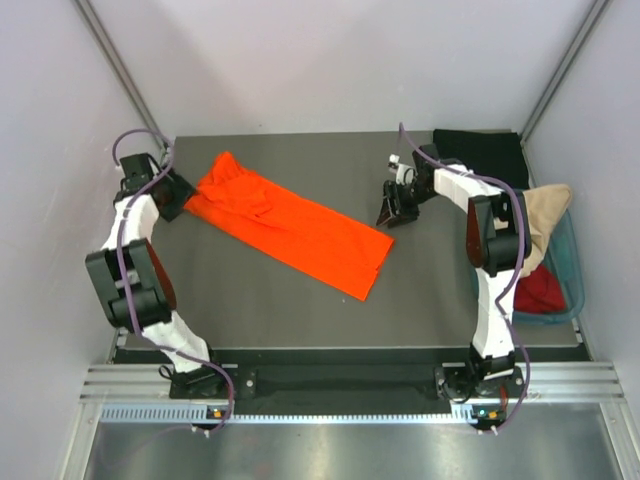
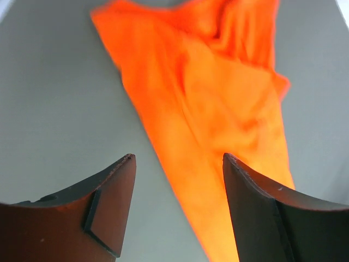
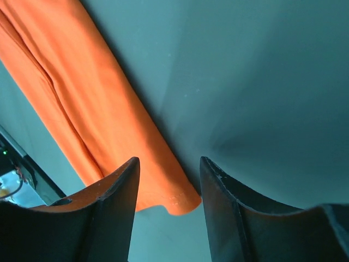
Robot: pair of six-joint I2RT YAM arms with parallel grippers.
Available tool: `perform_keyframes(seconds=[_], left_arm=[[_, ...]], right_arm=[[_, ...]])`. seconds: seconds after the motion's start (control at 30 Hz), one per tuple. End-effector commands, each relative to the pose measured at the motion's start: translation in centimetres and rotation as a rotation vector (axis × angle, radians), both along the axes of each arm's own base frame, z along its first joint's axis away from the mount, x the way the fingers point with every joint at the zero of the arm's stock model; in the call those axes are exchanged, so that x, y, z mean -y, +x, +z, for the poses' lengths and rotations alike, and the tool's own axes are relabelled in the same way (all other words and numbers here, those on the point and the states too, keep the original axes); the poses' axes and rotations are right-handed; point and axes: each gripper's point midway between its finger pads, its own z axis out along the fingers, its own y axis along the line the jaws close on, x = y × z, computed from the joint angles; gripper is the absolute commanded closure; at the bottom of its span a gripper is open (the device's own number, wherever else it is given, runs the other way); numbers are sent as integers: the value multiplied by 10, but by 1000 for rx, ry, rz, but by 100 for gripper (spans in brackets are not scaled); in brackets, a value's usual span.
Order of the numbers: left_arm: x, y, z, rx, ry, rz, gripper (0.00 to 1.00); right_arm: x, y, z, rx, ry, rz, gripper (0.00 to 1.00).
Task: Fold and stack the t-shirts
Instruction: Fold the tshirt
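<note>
The bright orange t-shirt [image 1: 290, 222] lies on the table as a long folded strip, slanting from back left to front right. My left gripper [image 1: 178, 198] hovers at its back-left end, open, with the orange cloth [image 2: 218, 109] lying below and beyond the fingers and nothing between them [image 2: 177, 158]. Just off the strip's right end my right gripper [image 1: 393, 212] is open too [image 3: 169, 161], and the orange hem corner [image 3: 180, 202] lies on the table below the gap. A black t-shirt [image 1: 482, 155] lies at the back right. A beige t-shirt [image 1: 545, 215] and a dark red one [image 1: 540, 292] are at the tub.
A teal plastic tub [image 1: 572, 270] stands at the table's right edge, the beige shirt draped over its rim and the red one inside. Grey walls close in the table on three sides. The table's dark mat [image 1: 260, 300] shows in front of the orange strip.
</note>
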Motion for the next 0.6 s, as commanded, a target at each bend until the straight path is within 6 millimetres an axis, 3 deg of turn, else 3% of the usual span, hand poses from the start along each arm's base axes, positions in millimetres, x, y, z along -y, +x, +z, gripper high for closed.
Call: perform_keyframes(seconds=[0.0, 0.13, 0.17, 0.23, 0.27, 0.4, 0.57], left_arm=[[38, -26, 27, 34, 3, -51, 31], [80, -57, 31, 24, -13, -108, 32], [89, -63, 44, 56, -6, -122, 32], [95, -78, 42, 49, -10, -116, 32], [98, -84, 55, 85, -9, -118, 32], [101, -107, 64, 86, 1, -118, 32], [110, -123, 69, 82, -7, -148, 33]], right_arm=[[-2, 2, 0, 54, -12, 45, 52], [0, -4, -8, 32, -35, 32, 55], [0, -9, -13, 15, -40, 31, 56], [1, -12, -14, 4, -34, 20, 57], [0, -18, -19, -10, -32, 18, 57], [-12, -32, -20, -20, -27, 55, 59], [-15, -48, -28, -47, -51, 71, 65]])
